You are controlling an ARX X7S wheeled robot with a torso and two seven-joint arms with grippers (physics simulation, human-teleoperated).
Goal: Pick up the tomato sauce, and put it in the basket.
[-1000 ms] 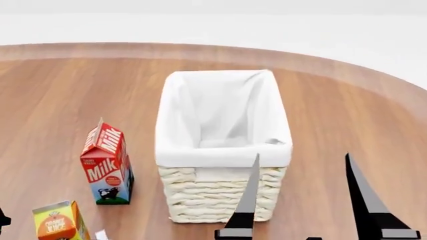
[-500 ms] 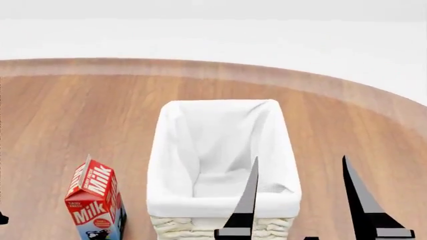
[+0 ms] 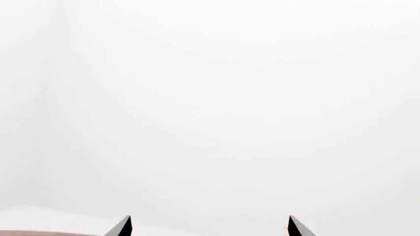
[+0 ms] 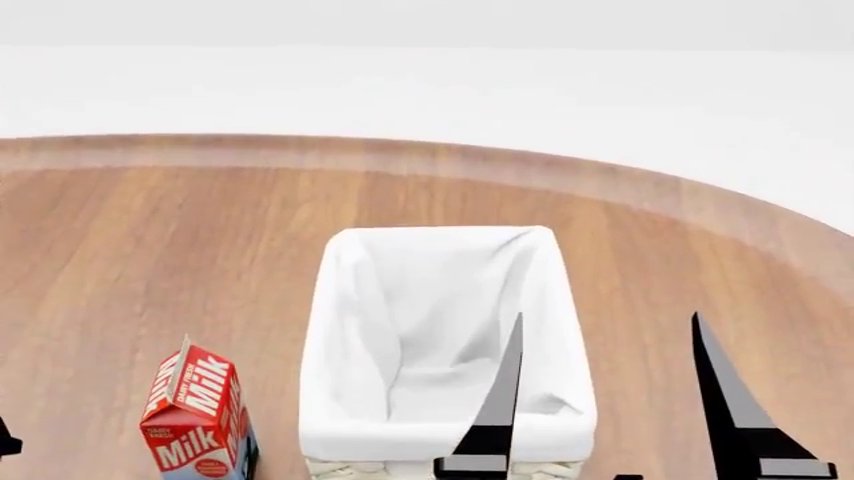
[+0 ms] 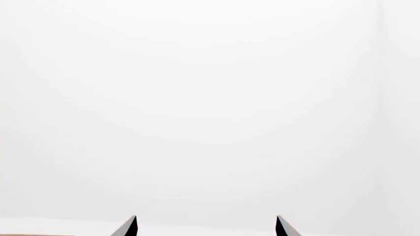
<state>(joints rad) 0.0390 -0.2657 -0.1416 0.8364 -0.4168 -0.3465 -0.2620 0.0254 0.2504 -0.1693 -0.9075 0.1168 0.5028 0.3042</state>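
The tomato sauce is out of view in every frame. The basket (image 4: 331, 330), cream wicker with a white cloth lining, stands on the wooden table at the bottom middle of the head view, and its inside shows only cloth. My right gripper (image 4: 606, 318) is open, one finger in front of the basket's right half and the other to the right of the basket. In the right wrist view, the right gripper (image 5: 206, 218) shows two spread tips against blank white. The left gripper (image 3: 209, 219) is open too, with nothing between its tips.
A red milk carton (image 4: 198, 420) stands left of the basket, near the head view's lower edge. The round wooden table (image 4: 160, 250) ends in a curved far edge with white floor beyond it. A black bit of the left arm (image 4: 6, 440) shows at the left edge.
The head view has tilted upward: basket and milk carton sit lower in the frame, and the orange juice carton has dropped out of sight. The right gripper keeps its place in the frame.
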